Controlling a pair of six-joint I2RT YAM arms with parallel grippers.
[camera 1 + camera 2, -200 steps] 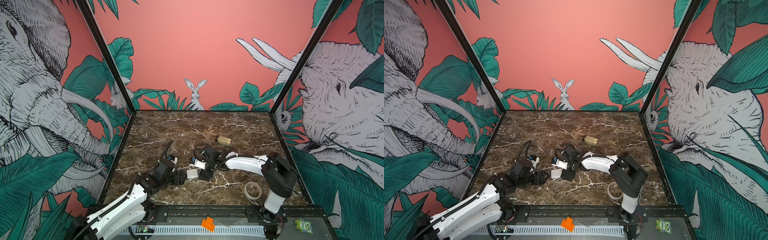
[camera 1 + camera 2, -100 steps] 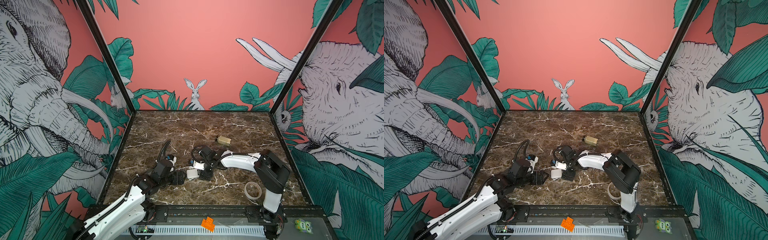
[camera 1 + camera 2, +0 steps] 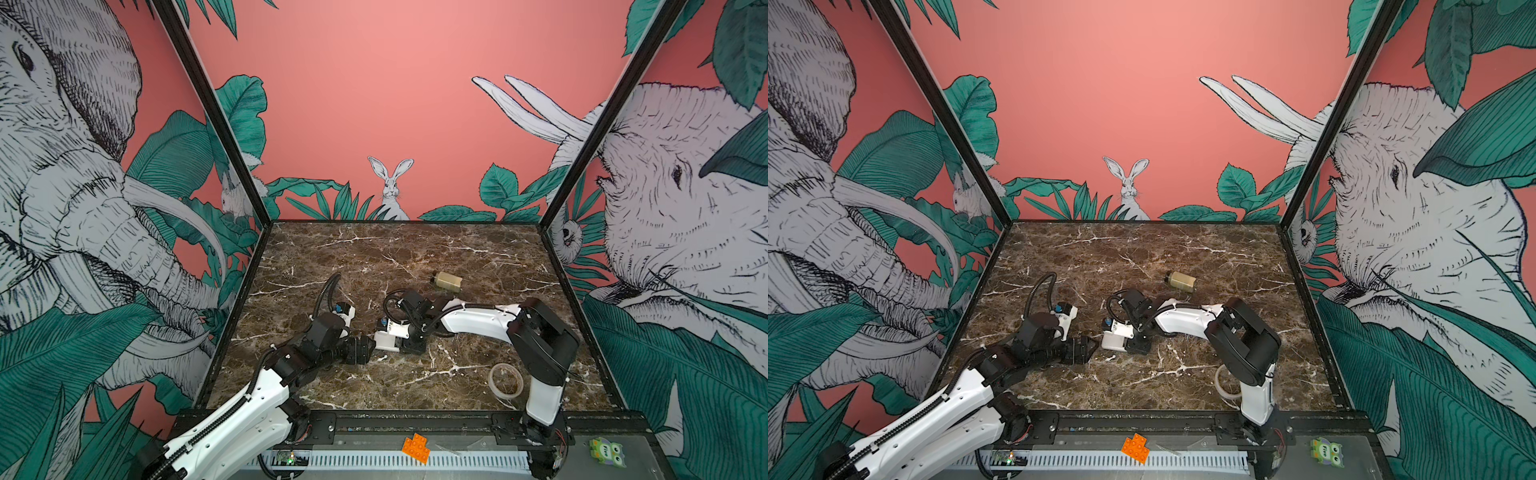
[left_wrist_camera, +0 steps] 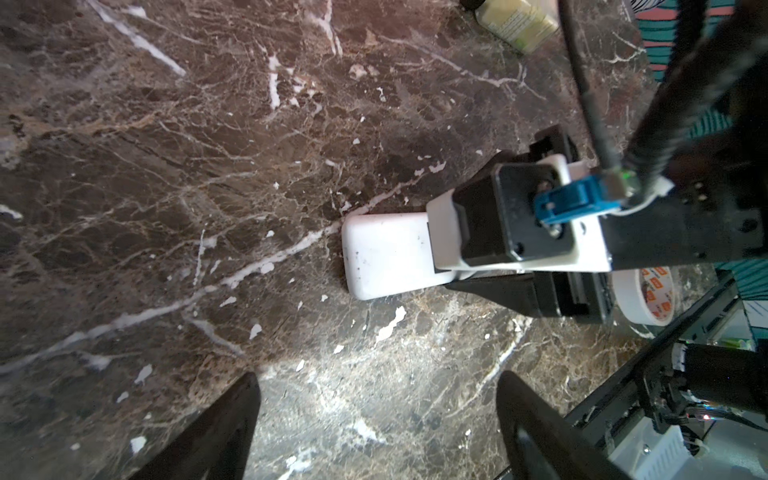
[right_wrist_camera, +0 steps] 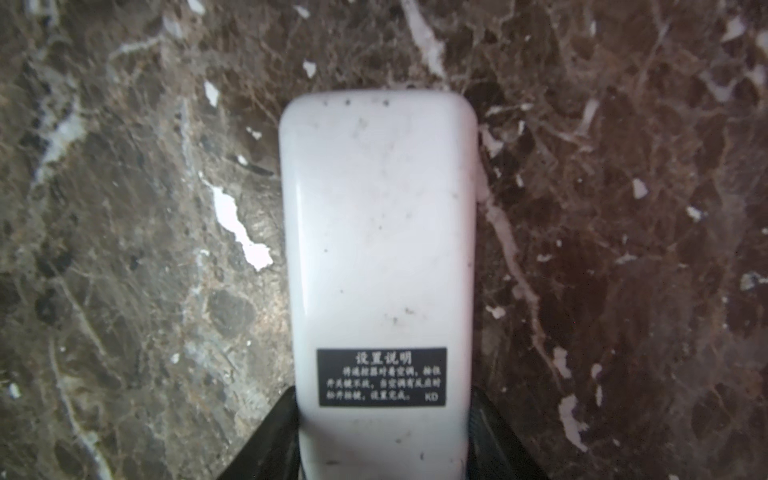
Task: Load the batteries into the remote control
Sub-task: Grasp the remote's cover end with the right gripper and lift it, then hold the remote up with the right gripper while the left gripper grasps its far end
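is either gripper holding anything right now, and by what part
The right gripper grips the remote control by its two long sides at the label end, white back facing up. The left gripper is open and holds nothing.
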